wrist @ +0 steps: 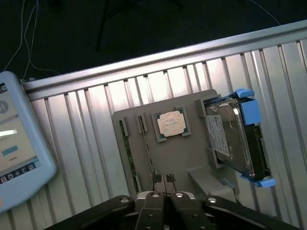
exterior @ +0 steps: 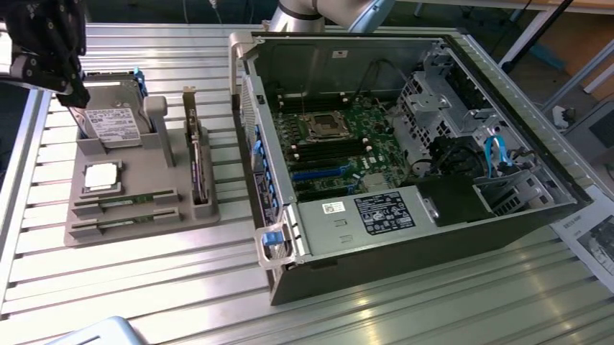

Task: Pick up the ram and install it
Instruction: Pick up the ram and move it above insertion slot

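The gripper (exterior: pixel 60 75) hangs empty, fingers (wrist: pixel 157 179) pressed together, above the far end of a grey holder (exterior: pixel 163 215) at the exterior view's left. The ram (exterior: pixel 125 200) lies in a slot at the holder's near end, with a second stick (exterior: pixel 123 218) just beside it. The hard drive (exterior: pixel 113 123) has a white label and the open computer case (exterior: pixel 403 237) a black one, both too small to read. The wrist view shows the drive's blue rails and a lit tablet screen (wrist: pixel 14 143).
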